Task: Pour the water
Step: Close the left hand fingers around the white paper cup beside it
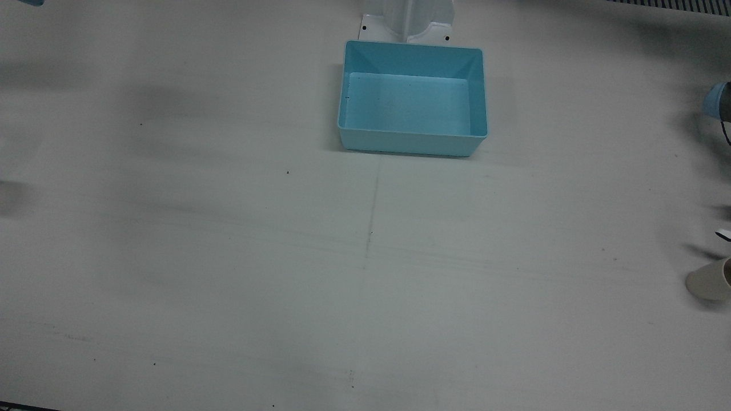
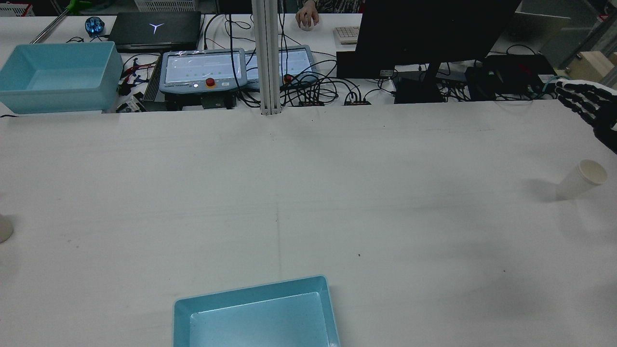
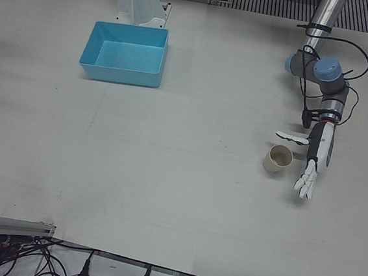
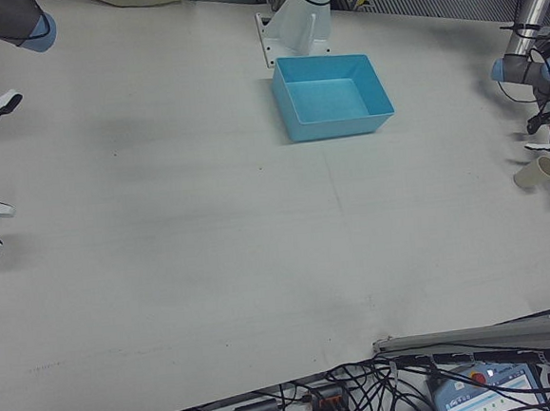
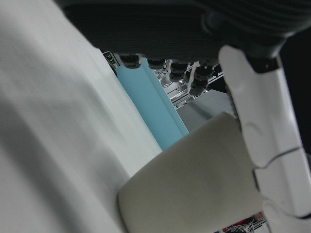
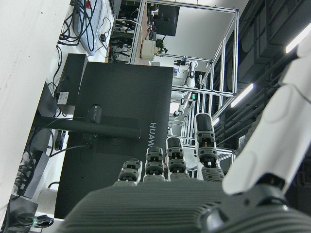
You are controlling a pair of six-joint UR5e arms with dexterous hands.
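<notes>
A beige paper cup (image 3: 278,159) stands upright on the white table in front of my left arm; it also shows at the front view's right edge as the cup (image 1: 711,279). My left hand (image 3: 313,160) hangs right beside it, open, fingers stretched out level and thumb spread out. The left hand view shows the cup (image 5: 194,184) close to the palm, with a white finger (image 5: 262,126) alongside. A second paper cup (image 2: 581,179) stands at the right of the rear view. My right hand (image 2: 585,103) hovers beyond it, open and empty. A blue basin (image 1: 412,97) sits mid-table near the pedestal.
Past the table's far edge stand a second blue bin (image 2: 58,74), teach pendants (image 2: 202,70), cables and a black monitor (image 2: 434,29). A person's hand (image 2: 307,19) rests on a mouse there. An aluminium post (image 2: 267,58) rises at the table's far edge.
</notes>
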